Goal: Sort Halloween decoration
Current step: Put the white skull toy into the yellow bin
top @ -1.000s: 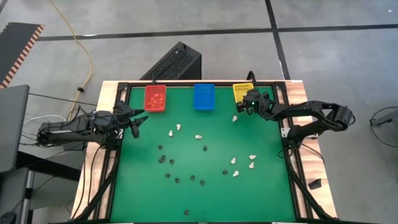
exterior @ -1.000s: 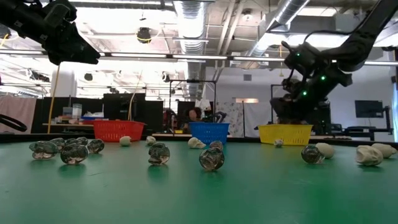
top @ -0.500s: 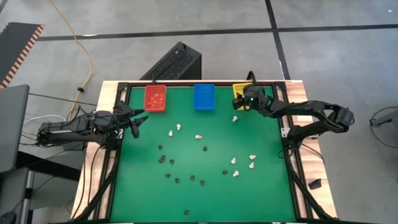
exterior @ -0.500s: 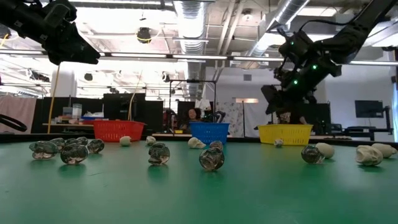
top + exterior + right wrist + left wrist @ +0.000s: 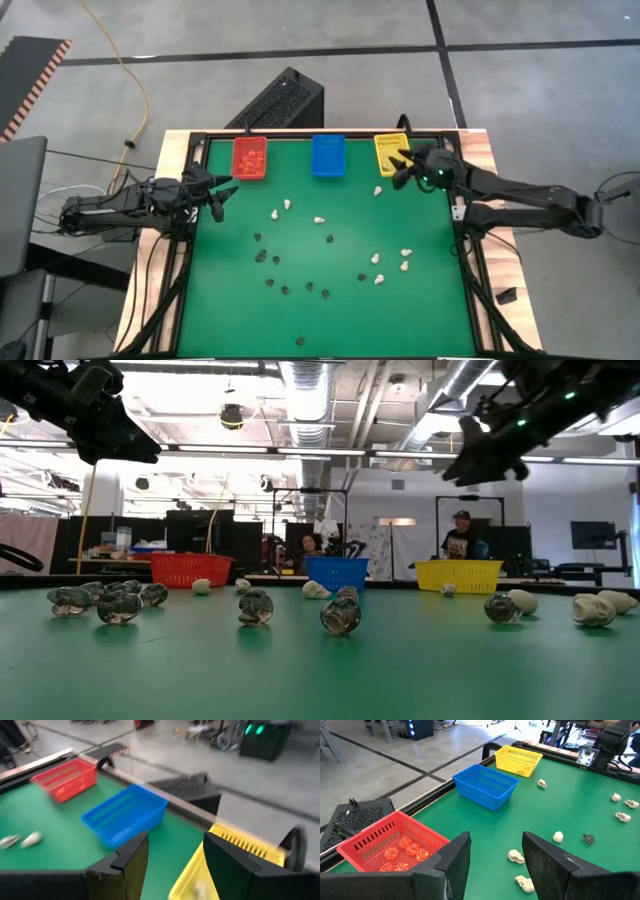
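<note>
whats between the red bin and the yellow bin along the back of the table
The blue bin sits between the red bin and the yellow bin; the high view shows all three in a row, with bare green mat in the gaps.

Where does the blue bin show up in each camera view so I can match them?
High view: blue bin, far edge, centre.
Low view, centre, on the horizon.
Left wrist view, upper middle.
Right wrist view, centre left.
Shared landmark: yellow bin beside it.

Three bins [image 5: 328,155] in a row along the table's [image 5: 430,310] far edge, trinkets [image 5: 318,220] scattered across the middle, some inside the left bin.
</note>
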You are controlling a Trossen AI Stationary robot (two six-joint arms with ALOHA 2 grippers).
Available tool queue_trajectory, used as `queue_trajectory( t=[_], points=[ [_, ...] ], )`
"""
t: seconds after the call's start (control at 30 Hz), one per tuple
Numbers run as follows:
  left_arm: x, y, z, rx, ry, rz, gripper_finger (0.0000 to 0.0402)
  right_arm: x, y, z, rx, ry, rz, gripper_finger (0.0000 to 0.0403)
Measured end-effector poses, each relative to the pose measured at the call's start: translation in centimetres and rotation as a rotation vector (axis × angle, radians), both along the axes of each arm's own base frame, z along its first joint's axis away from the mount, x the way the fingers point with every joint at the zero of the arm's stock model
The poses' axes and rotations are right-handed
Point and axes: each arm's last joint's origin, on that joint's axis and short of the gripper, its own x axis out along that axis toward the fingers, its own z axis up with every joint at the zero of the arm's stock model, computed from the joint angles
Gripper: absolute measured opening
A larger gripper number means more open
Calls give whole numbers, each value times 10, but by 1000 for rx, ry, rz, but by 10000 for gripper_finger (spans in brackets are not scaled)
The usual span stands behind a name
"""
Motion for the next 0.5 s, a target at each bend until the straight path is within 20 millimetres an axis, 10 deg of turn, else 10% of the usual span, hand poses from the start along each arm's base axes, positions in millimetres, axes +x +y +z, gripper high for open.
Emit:
queue_trajectory(
  t=[0.5],
  points=[
    [0,0,0,-2,-1,1,169,0,49,-74,127,75,2,218]
  ],
)
